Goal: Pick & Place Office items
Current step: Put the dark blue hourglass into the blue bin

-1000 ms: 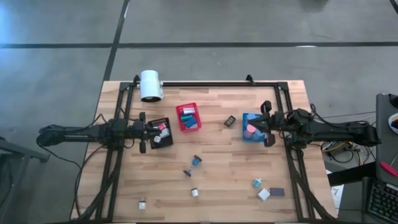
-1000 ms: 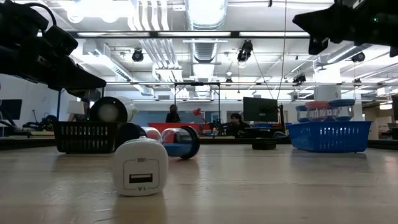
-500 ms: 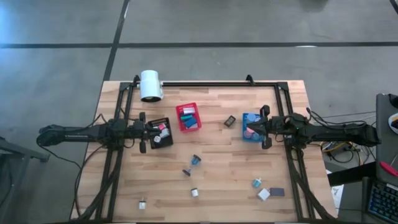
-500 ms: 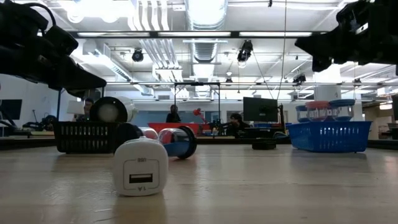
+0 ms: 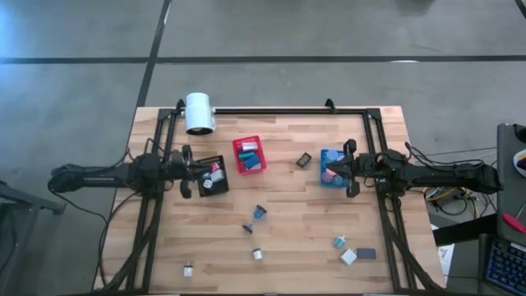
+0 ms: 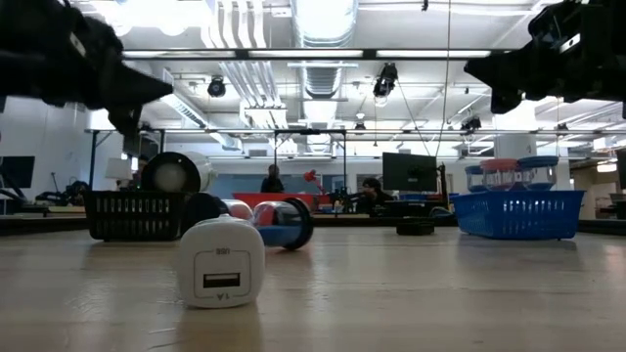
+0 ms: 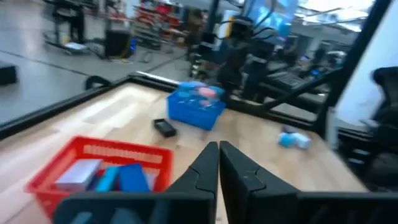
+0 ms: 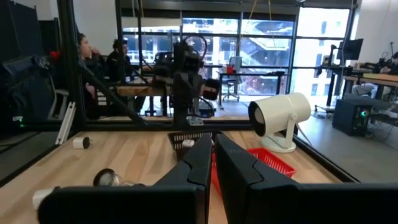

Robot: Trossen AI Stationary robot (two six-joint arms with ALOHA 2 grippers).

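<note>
From above, the left gripper (image 5: 200,171) is hovering over the black bin (image 5: 213,176) at nine o'clock on the table (image 5: 288,238), fingers pressed together, holding nothing. The right gripper (image 5: 339,168) is hanging over the blue bin (image 5: 331,169) at three o'clock, also closed and empty. The red bin (image 5: 250,155) is sitting between them, nearer eleven o'clock, with blue and white items inside. Loose items are lying toward six o'clock: a spool (image 5: 260,213), a small white piece (image 5: 257,255) and a charger (image 5: 188,269). More are resting at five o'clock: a teal bit (image 5: 339,242), a white block (image 5: 349,257) and a dark pad (image 5: 366,253). A black piece (image 5: 304,159) is lying at one o'clock.

At table level, the charger (image 6: 221,262) is standing nearest, the spool (image 6: 285,223) behind it.

The left wrist is showing closed fingers (image 7: 202,171) to the right of the red bin (image 7: 99,168).

The right wrist is showing shut fingers (image 8: 199,158) facing the white cylinder (image 8: 280,115).
</note>
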